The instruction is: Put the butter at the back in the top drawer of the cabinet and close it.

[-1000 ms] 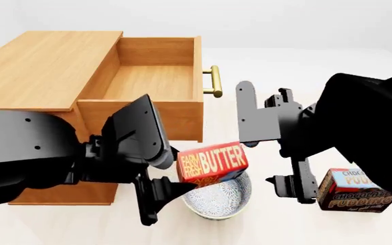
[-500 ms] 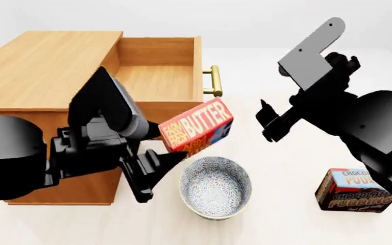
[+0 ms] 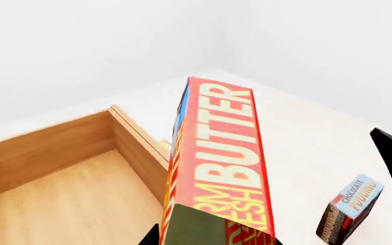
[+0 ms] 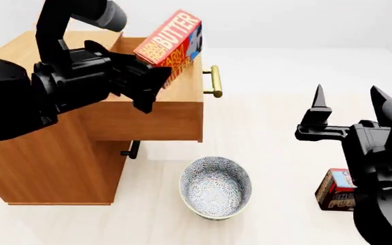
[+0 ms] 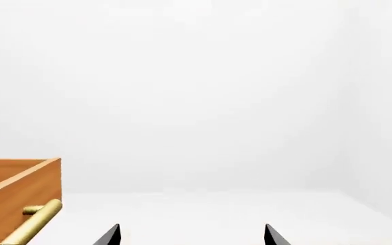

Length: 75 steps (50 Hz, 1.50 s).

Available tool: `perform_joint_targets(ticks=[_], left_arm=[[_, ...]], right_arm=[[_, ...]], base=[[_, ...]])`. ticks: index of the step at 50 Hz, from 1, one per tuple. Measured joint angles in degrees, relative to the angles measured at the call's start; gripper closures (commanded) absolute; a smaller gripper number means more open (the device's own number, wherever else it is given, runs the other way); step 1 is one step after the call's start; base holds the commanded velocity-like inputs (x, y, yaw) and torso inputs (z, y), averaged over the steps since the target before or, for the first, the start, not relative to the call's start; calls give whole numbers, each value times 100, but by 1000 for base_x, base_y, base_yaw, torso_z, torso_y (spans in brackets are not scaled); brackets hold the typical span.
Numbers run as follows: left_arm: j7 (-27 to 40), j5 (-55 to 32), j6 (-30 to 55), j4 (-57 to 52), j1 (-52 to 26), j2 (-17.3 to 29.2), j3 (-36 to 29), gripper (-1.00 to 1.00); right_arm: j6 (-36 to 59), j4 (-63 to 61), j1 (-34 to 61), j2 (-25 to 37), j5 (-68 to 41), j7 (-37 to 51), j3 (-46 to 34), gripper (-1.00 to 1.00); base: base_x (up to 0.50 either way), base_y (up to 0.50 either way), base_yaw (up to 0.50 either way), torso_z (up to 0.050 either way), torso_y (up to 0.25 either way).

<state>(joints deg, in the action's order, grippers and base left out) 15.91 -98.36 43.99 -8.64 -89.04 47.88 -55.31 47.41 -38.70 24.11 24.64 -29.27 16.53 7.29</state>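
My left gripper (image 4: 156,80) is shut on the butter (image 4: 171,40), an orange-red box with white lettering, and holds it tilted above the open top drawer (image 4: 156,115) of the light-brown cabinet (image 4: 32,66). In the left wrist view the butter (image 3: 216,163) stands over the drawer's front wall (image 3: 140,153), with the drawer's wooden floor beside it. The drawer's brass handle (image 4: 214,81) points to the right. My right gripper (image 4: 349,99) is open and empty, raised to the right of the drawer; its fingertips (image 5: 108,236) show apart, with the handle (image 5: 36,220) to one side.
A patterned bowl (image 4: 216,187) stands on the floor in front of the cabinet. The chocolate pudding box (image 4: 334,191) lies at the right, partly behind my right arm; it also shows in the left wrist view (image 3: 349,208). A lower drawer's dark handle (image 4: 131,150) shows under the open drawer.
My left gripper has lifted the butter from beside the bowl up and back to above the open drawer. My right arm has swung down and to the right, away from the drawer.
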Motion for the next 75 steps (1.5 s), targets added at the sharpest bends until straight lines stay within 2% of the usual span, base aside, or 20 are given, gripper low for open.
perform_joint_targets(ticks=[6,13,19,28,35,42,55,61,68,75], left_arm=[[16,132,189,926,-465,-495,-142,100],[-269,539,359,2268,-1018,-1190,-436,100],[-820,1026,375,3668,-1446,-1896,-781,100],[-2008,1864,91,6134,-1930,-3126,-1367,100],[-2502,2519,-47,7261,-2006,-3697,-1307,100],[-2753,3636,-16,7836,-1926,-4010,-503,100],[-3322,6620,229,8309,-1655,-4369,2113,100],[-3555,7750,301,8365,-1537,-4489,3124,100],[-3760,8659,365,8365,-1440,-4588,3956,100],[-3843,9221,444,8365,-1367,-4651,4455,100]], right_arm=[[-743,-101,-572,-219,135,22,377,-100],[-1267,-108,-918,-379,256,33,572,-100],[-1536,-84,-1073,-456,313,30,649,-100],[-1761,-3,-1157,-524,358,32,685,-100],[-1900,36,-1215,-559,431,51,673,-100],[-2038,21,-1312,-585,488,62,679,-100],[-2141,43,-1379,-592,504,66,662,-100],[-2162,67,-1385,-588,497,64,649,-100],[-2187,92,-1394,-582,493,64,632,-100],[-2217,104,-1414,-577,486,66,627,-100]], base=[[0,0,0,0,0],[0,0,0,1,1],[0,0,0,0,2],[0,0,0,0,2],[0,0,0,1,0],[0,0,0,0,1],[0,0,0,0,2],[0,0,0,2,0],[0,0,0,0,1],[0,0,0,0,1]])
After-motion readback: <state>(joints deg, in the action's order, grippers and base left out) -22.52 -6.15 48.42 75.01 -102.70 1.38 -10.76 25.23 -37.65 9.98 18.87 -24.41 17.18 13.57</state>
